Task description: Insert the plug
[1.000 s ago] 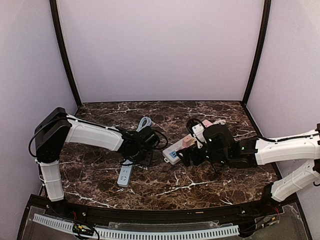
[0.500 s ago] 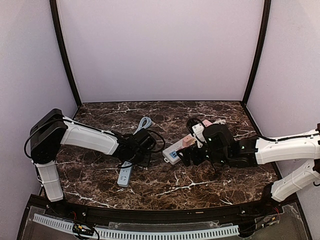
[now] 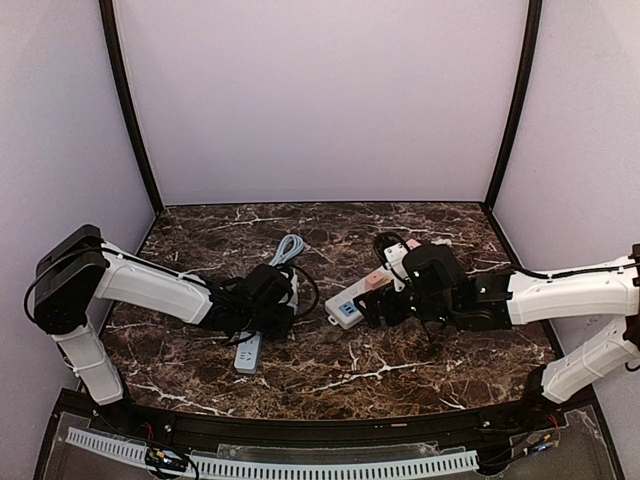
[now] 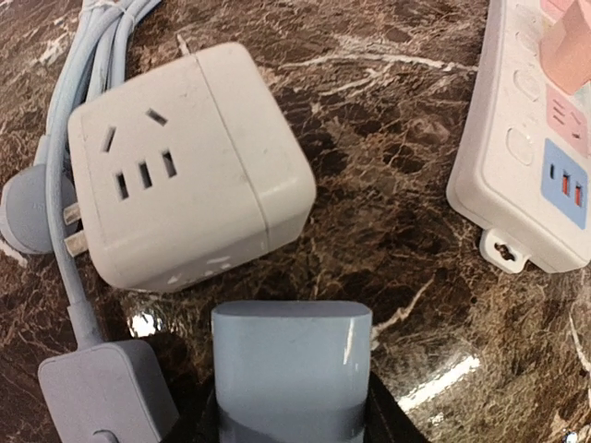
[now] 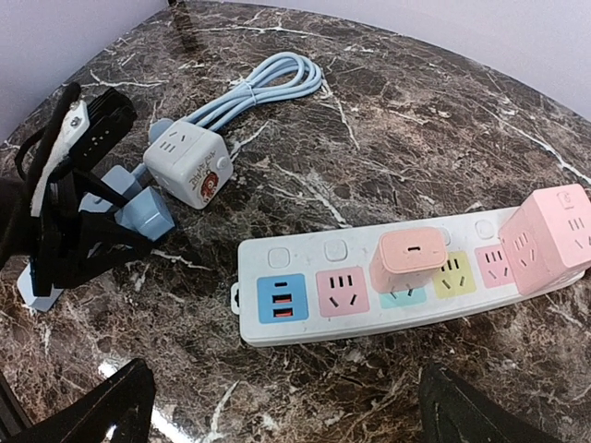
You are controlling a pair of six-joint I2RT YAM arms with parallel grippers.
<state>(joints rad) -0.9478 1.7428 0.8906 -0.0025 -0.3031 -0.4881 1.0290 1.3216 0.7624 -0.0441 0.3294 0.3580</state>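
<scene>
My left gripper is shut on a blue-grey plug block, low over the marble; the same blue plug shows in the right wrist view. A white cube socket lies just beyond it, with a round cable plug at its left. The white power strip lies to the right, its blue USB panel and a free pink socket at the near end. My right gripper hangs open over the strip's near edge, nothing between its fingers.
A pink adapter and a pink cube sit plugged into the strip. A blue power strip lies near the left gripper, and a coiled blue cable lies behind it. Walls enclose the table.
The left gripper has barely moved, but its jaws have narrowed onto the blue plug. The right arm has not moved.
</scene>
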